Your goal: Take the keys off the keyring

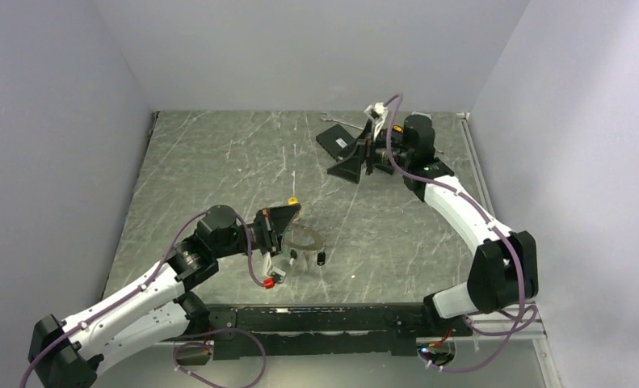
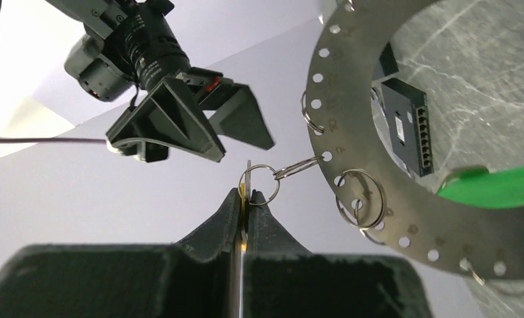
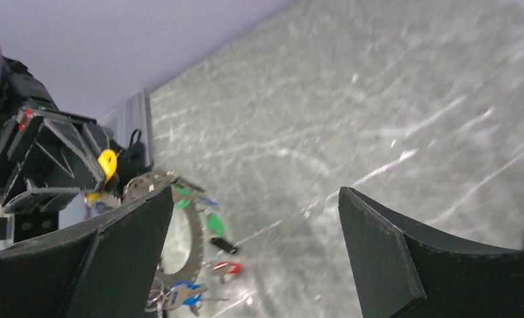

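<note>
The keyring (image 1: 306,240) is a flat silver hoop pierced with holes, hanging above the table. It also shows in the left wrist view (image 2: 325,99) and the right wrist view (image 3: 194,232). My left gripper (image 1: 292,212) (image 2: 247,195) is shut on a yellow-headed key (image 1: 293,200) (image 3: 106,162), which a small split ring (image 2: 259,182) links to the hoop. Red (image 1: 269,281) (image 3: 231,267), black (image 1: 321,259) (image 3: 224,244), green (image 2: 491,189) (image 3: 214,224) and blue (image 3: 183,291) keys hang from the hoop. My right gripper (image 1: 358,166) (image 3: 256,192) is open and empty, far back and apart from the hoop.
A flat black rectangular box (image 1: 336,141) (image 2: 405,126) lies on the marble table at the back, beside my right gripper. Grey walls close in the left, back and right. A metal rail (image 1: 340,311) runs along the near edge.
</note>
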Tool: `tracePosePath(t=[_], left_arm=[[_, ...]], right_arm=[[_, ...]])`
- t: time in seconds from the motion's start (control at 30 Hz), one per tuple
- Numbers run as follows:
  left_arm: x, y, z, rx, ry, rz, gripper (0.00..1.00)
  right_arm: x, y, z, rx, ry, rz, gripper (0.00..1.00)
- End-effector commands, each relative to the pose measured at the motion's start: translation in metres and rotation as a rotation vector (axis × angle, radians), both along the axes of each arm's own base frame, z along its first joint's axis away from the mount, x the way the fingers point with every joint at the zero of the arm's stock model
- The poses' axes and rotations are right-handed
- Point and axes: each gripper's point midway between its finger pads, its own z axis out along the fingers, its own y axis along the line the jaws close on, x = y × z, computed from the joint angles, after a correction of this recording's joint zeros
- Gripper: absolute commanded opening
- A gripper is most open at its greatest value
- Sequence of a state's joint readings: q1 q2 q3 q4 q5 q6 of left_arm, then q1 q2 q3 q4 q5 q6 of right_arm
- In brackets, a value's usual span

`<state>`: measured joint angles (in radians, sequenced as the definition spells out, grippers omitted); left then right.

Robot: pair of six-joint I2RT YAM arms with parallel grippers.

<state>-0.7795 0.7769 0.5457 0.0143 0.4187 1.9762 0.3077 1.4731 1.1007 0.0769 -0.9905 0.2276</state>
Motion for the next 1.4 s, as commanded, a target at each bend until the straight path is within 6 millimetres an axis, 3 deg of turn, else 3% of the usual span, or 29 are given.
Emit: tracePosePath(t=[0.0, 0.03, 0.07, 0.13, 0.23, 0.37, 0.57, 0.67, 0.8, 1.07, 1.37], left_arm=[[-0.014, -0.005, 0.063, -0.172, -0.104, -0.082, 0.00], [-0.016, -0.006, 0.062, -0.173, -0.107, -0.093, 0.00], [-0.017, -0.007, 0.063, -0.182, -0.111, -0.103, 0.00], [-0.020, -0.010, 0.067, -0.222, -0.122, -0.128, 0.00], [-0.019, -0.012, 0.078, -0.291, -0.178, -0.138, 0.00], [-0.007, -0.012, 0.082, -0.316, -0.197, -0.090, 0.00], [-0.007, -0.008, 0.087, -0.353, -0.173, -0.083, 0.00], [-0.008, -0.007, 0.085, -0.355, -0.173, -0.087, 0.00], [-0.007, -0.004, 0.088, -0.361, -0.164, -0.077, 0.00], [-0.008, -0.003, 0.089, -0.351, -0.164, -0.073, 0.00], [-0.006, -0.003, 0.089, -0.343, -0.161, -0.065, 0.00]], right_arm=[[0.040, -0.014, 0.048, 0.092, -0.281, -0.037, 1.00], [0.017, -0.007, 0.045, 0.118, -0.287, 0.177, 1.00], [0.007, -0.004, 0.044, 0.134, -0.263, 0.289, 1.00], [-0.008, 0.004, 0.042, 0.159, -0.242, 0.394, 0.96], [-0.036, 0.012, 0.031, 0.208, -0.375, 0.327, 0.93], [-0.045, 0.023, 0.024, 0.193, -0.320, 0.291, 0.92], [-0.092, 0.023, 0.036, 0.302, -0.404, 0.454, 0.83], [-0.104, 0.027, 0.031, 0.309, -0.398, 0.509, 0.83], [-0.115, 0.035, 0.029, 0.314, -0.382, 0.570, 0.91], [-0.117, 0.053, 0.021, 0.284, -0.381, 0.565, 0.92], [-0.128, 0.060, 0.022, 0.303, -0.379, 0.595, 0.78]])
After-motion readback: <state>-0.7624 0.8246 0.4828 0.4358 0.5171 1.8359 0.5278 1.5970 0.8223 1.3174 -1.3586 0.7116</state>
